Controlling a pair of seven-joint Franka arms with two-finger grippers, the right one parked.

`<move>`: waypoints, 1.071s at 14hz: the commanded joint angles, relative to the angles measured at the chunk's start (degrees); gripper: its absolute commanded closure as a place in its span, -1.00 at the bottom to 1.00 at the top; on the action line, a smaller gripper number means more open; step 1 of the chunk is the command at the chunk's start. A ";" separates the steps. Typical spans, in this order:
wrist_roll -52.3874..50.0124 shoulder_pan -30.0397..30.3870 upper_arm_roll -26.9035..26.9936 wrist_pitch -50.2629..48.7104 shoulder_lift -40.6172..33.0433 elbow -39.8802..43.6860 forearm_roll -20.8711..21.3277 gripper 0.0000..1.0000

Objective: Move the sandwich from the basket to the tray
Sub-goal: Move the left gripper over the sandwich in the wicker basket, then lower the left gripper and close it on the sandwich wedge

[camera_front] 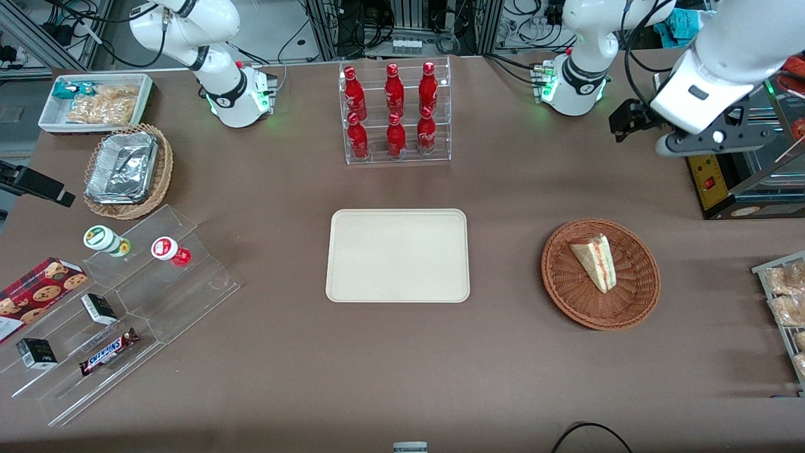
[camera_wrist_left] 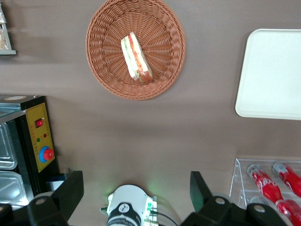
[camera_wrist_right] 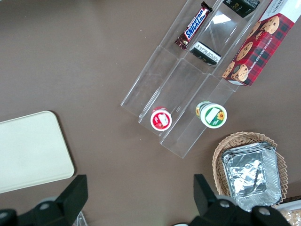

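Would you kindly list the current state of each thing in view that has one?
sandwich: wrapped, lying in the basket, untouched.
basket: holds only the sandwich.
tray: bare, nothing on it.
end effector: open, raised above the table, farther from the front camera than the basket, holding nothing.
bottle rack: six red bottles standing upright.

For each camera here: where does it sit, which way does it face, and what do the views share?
Front: high, looking down on the table; gripper raised, farther away than the basket.
Left wrist: on the working arm, facing down; fingers open, sandwich in basket.
Right wrist: faces down at snack shelves.
All three show the tray.
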 commanded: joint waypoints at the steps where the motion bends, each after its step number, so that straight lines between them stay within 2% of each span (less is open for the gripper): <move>1: 0.45 0.46 2.24 9.80 0.64 -10.66 -0.72 -1.00; 4: -0.33 4.07 2.50 20.09 4.05 -18.68 -2.39 -1.00; 8: -17.96 4.86 2.50 31.34 10.47 -24.48 -2.66 -1.00; 10: -24.30 4.86 2.50 34.44 12.84 -24.59 -2.74 -1.00; 15: -26.18 6.09 2.86 42.60 18.30 -26.51 -2.39 -1.00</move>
